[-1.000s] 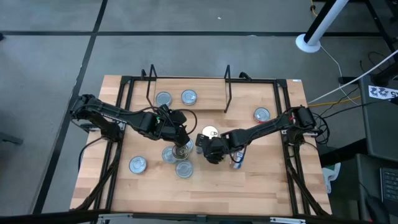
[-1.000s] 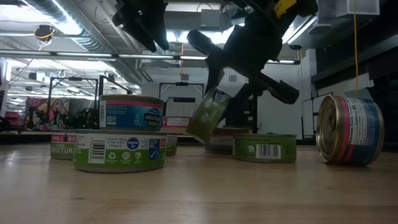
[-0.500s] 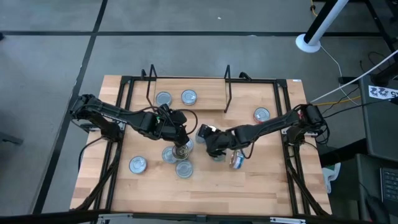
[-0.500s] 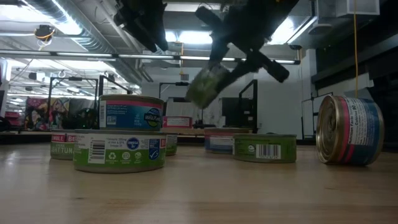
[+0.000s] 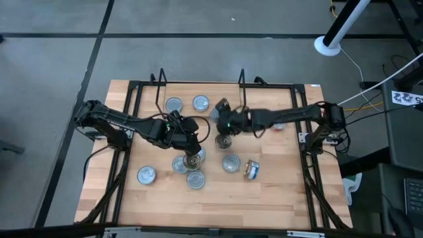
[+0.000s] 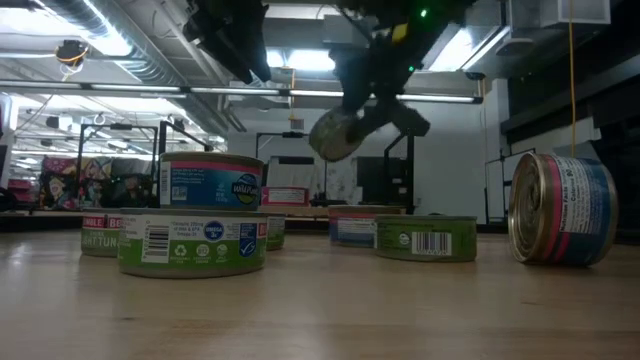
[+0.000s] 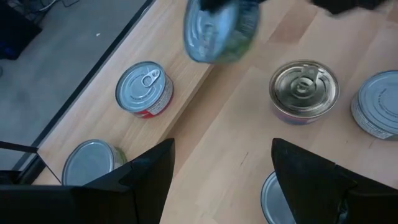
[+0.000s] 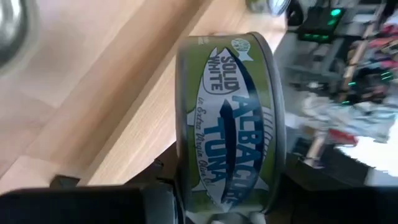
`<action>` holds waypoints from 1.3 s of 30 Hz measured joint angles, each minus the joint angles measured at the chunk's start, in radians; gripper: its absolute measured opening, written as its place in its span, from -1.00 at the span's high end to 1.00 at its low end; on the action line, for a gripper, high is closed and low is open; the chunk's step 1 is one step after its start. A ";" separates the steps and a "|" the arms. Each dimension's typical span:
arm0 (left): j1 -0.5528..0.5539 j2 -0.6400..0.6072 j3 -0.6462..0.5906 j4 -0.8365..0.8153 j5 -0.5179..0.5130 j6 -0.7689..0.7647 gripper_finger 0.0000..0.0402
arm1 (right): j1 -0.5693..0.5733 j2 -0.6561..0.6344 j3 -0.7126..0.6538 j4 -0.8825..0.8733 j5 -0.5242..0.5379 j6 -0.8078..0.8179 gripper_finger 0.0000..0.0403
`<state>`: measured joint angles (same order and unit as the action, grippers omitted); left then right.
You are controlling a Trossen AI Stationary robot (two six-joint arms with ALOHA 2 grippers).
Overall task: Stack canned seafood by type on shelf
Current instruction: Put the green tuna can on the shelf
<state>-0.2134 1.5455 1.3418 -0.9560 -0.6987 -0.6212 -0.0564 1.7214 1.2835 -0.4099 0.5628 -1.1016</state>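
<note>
Wooden counter [image 5: 277, 192], black frame rails, shelf [image 5: 201, 109] along far edge with two tins on it. Green albacore tin [image 8: 227, 118] is clamped on edge in the right pincer [image 5: 225, 123], carried in the air just before the shelf. Tin judged rigid, smooth, fairly heavy, slip-prone; best gripped across the rim. Left pincer [image 5: 192, 153] is held apart above tins near counter middle.
</note>
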 joint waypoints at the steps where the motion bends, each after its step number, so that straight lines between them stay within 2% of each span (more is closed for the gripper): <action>1: 0.000 0.000 0.000 0.002 0.000 0.000 -0.31 | -0.022 0.002 0.000 0.001 -0.033 0.013 0.33; 10: 0.000 0.000 0.000 0.008 0.000 0.000 -0.31 | -0.151 0.031 0.000 0.128 -0.220 0.053 0.33; 14: 0.000 0.000 0.000 0.011 0.000 0.000 -0.31 | -0.171 0.045 0.001 0.138 -0.241 0.055 0.33; 23: 0.000 0.000 0.000 0.022 0.000 0.000 -0.31 | -0.181 0.118 -0.002 0.136 -0.205 0.080 0.33; 30: 0.000 0.000 0.000 0.025 0.000 0.000 -0.31 | -0.181 0.192 -0.002 0.226 -0.079 0.073 0.33; 39: 0.000 0.000 0.000 0.025 0.000 0.000 -0.31 | -0.190 0.207 -0.002 0.242 -0.088 0.073 0.33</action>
<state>-0.2134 1.5452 1.3418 -0.9314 -0.6983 -0.6209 -0.2468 1.9285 1.2816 -0.1677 0.4744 -1.0286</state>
